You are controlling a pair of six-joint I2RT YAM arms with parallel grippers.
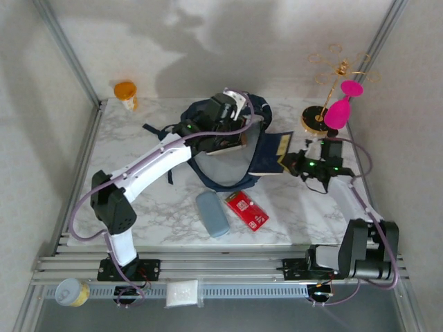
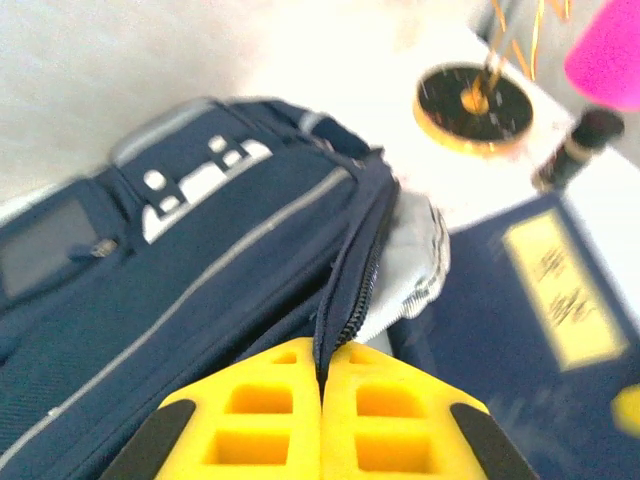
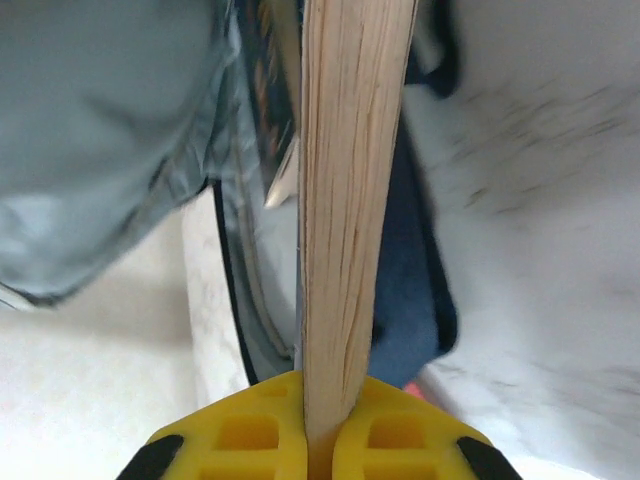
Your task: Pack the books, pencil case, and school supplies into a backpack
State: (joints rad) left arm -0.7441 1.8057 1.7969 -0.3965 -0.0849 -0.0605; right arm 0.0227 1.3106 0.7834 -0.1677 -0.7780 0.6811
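Worktop (image 1: pixel 159 207) is white marble-pattern with grey veining. I see pale matte walls boxing it in: back wall (image 1: pixel 208 48), left wall (image 1: pixel 34 152), right wall (image 1: pixel 419 138). Silver metal posts rise at the far-left corner (image 1: pixel 66 50) and the far-right corner (image 1: pixel 382 34). Light is soft and diffuse, with blotchy grey shadows on the back wall. Slotted aluminium rails (image 1: pixel 228 266) run along the near edge. At the worktop's far-left corner I've got a small orange bottle (image 1: pixel 126 93). At the far-right corner there's a gold wire stand (image 1: pixel 317 119) on a dark round base, with a bright pink cup-shaped piece (image 1: pixel 338 114) at it. Below the rails: round tin (image 1: pixel 71 292) at left, white packet (image 1: pixel 182 293) near the middle.
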